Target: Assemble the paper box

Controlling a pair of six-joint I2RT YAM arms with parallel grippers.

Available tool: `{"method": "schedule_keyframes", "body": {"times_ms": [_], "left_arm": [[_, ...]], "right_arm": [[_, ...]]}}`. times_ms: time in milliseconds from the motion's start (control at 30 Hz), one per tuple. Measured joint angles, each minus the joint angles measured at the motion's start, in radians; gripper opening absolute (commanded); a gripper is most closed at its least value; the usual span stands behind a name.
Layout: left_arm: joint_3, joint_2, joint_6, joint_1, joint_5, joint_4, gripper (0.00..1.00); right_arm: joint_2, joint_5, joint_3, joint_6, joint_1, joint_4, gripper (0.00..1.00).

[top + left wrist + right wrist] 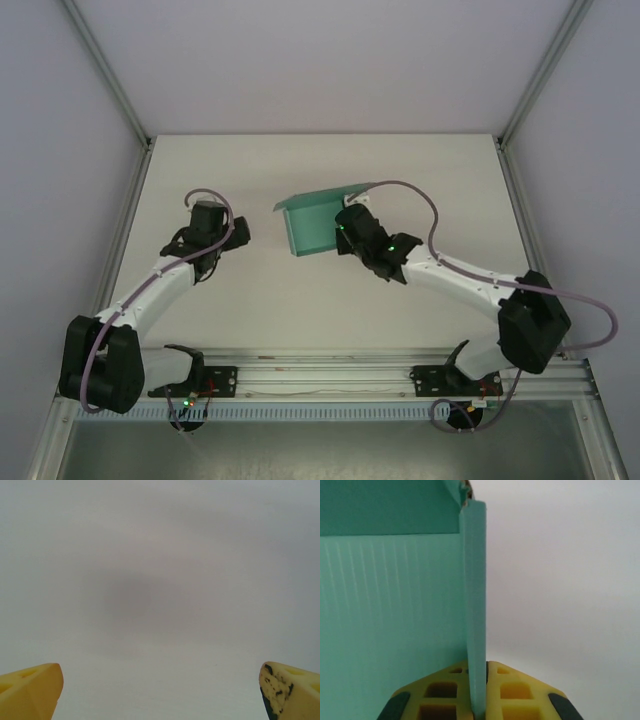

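Two tools: right tool (479,682) clamps the paper box (395,605) (left tool (160,692) spread wide).

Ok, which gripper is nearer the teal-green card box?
Right. The right gripper has its jaws shut on a wall of the teal-green card box; the left gripper hangs open, apart from it.

Top external: high above the 6 o'clock edge, looking down over the whole table (300,310). Left wrist: near, facing bare tabletop. Right wrist: pressed close on paper box (395,605); overhead shares it, 12 o'clock off centre.
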State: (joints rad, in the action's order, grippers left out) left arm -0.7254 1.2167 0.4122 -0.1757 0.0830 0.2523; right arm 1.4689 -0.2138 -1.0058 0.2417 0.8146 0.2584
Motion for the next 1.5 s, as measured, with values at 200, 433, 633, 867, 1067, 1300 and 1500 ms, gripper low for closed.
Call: {"method": "schedule_keyframes", "body": {"times_ms": [200,433,633,867,1067,1300,1500], "left_arm": [[0.026,-0.053,0.006,0.0,-0.003,0.006,1.0],[0.047,-0.074,0.003,0.0,-0.074,-0.011,1.0],[0.061,-0.079,-0.012,0.0,-0.111,-0.018,1.0],[0.061,-0.09,-0.028,0.0,-0.157,-0.031,1.0],[0.061,-0.098,-0.048,0.0,-0.202,-0.048,1.0],[0.061,-0.092,-0.056,0.0,-0.246,-0.072,1.0],[0.062,-0.064,-0.056,0.0,-0.264,-0.086,1.0]], "right_arm": [[0.147,-0.006,0.0,0.118,0.0,0.116,0.02],[0.262,-0.004,-0.003,0.178,0.0,0.164,0.14],[0.274,-0.006,-0.004,0.209,0.0,0.187,0.34],[0.24,-0.012,-0.004,0.214,0.0,0.199,0.58],[0.174,-0.053,-0.008,0.206,-0.002,0.204,0.59],[0.164,0.022,-0.008,0.185,-0.074,0.162,0.48],[0.22,0.14,0.001,0.175,-0.129,0.097,0.42]]}}
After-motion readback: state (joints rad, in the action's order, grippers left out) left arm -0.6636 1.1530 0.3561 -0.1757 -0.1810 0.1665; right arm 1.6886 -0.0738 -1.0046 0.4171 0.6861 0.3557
